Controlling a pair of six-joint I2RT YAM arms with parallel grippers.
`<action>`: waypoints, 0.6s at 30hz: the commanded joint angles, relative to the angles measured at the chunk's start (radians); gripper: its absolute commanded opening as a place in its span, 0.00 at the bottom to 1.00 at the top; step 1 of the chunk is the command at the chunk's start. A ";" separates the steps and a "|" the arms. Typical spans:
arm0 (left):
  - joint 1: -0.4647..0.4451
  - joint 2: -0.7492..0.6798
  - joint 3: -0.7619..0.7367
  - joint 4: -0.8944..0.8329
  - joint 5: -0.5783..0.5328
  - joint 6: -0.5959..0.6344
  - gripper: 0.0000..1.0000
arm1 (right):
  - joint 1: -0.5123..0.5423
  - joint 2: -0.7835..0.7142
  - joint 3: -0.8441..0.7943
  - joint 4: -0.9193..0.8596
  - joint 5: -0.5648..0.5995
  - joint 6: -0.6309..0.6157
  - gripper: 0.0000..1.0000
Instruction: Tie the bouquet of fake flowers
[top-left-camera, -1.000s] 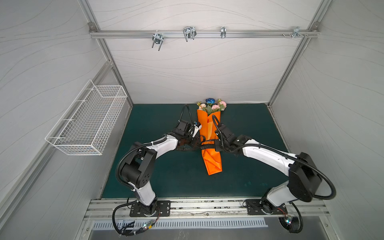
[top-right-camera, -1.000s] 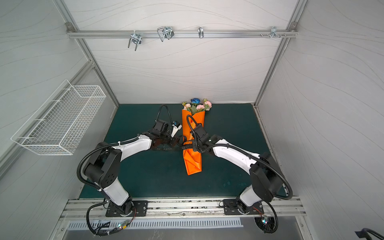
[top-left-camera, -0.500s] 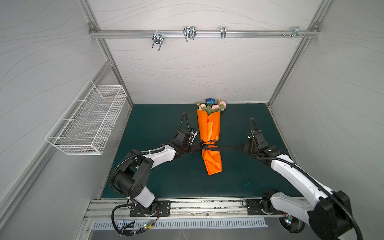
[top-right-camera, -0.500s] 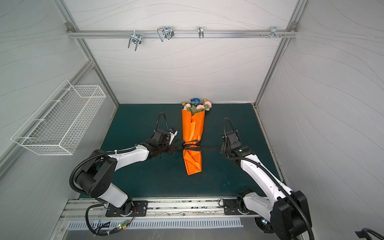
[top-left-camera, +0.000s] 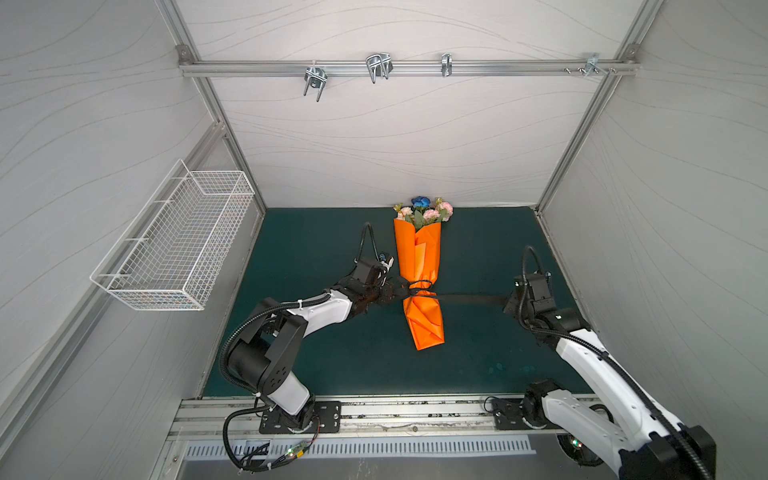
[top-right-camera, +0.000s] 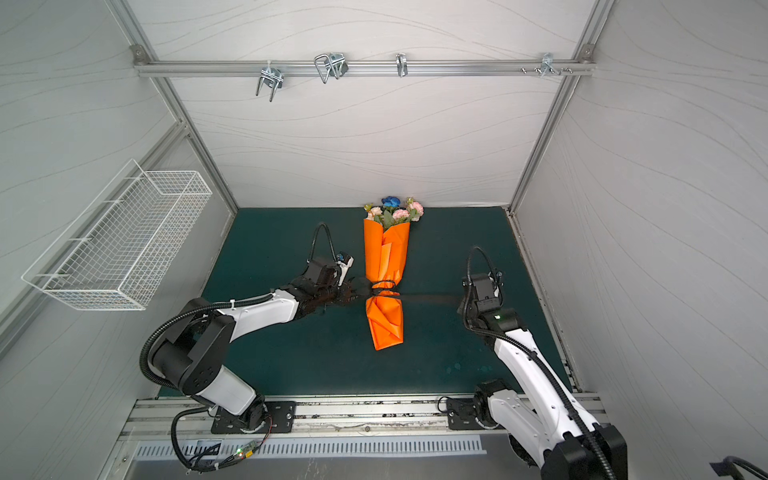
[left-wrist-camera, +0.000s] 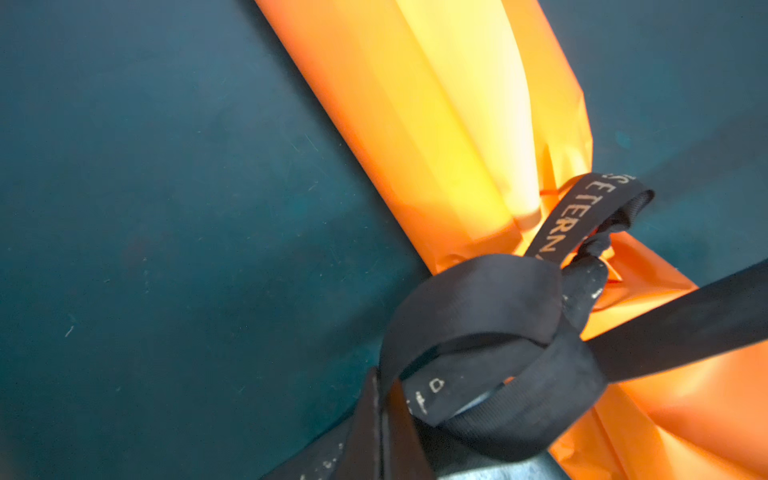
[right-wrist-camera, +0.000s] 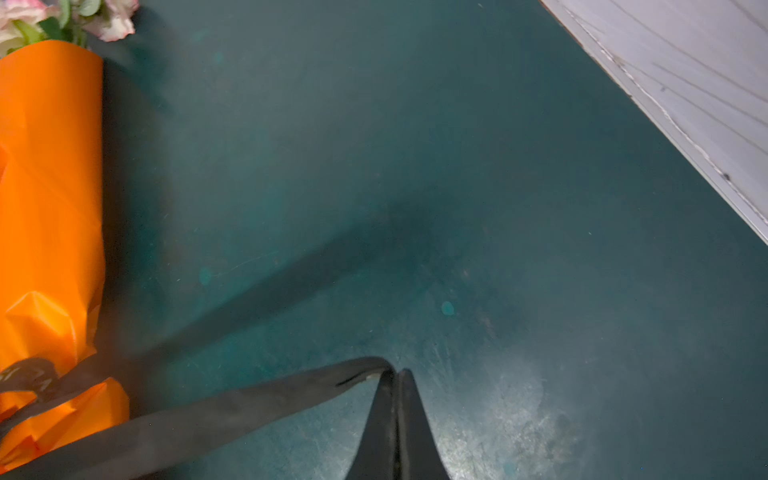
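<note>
The bouquet of fake flowers lies on the green mat, pink blooms and a blue rose showing above its orange wrapping paper. A black lettered ribbon is looped and knotted round the wrap's narrow waist. My left gripper sits right against the knot, shut on one ribbon end. Far to the right of the wrap, my right gripper is shut on the other end, and the ribbon runs taut between it and the knot.
A white wire basket hangs on the left wall. A metal rail with hooks crosses the back wall. The enclosure's right wall stands close beyond the right gripper. The green mat covers the floor.
The right gripper has drawn away from the wrap to the right, pulling its ribbon end out straight. The left gripper has shifted slightly nearer the front and stays at the knot.
</note>
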 joint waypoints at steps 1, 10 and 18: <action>-0.003 0.015 -0.008 0.036 -0.017 -0.012 0.00 | -0.020 -0.020 -0.010 -0.060 0.058 0.043 0.00; -0.061 -0.014 -0.035 -0.015 -0.049 -0.095 0.00 | -0.020 -0.016 -0.022 -0.021 -0.100 -0.014 0.37; -0.125 -0.043 -0.091 -0.027 -0.107 -0.340 0.00 | 0.119 0.095 0.040 0.170 -0.425 -0.287 0.39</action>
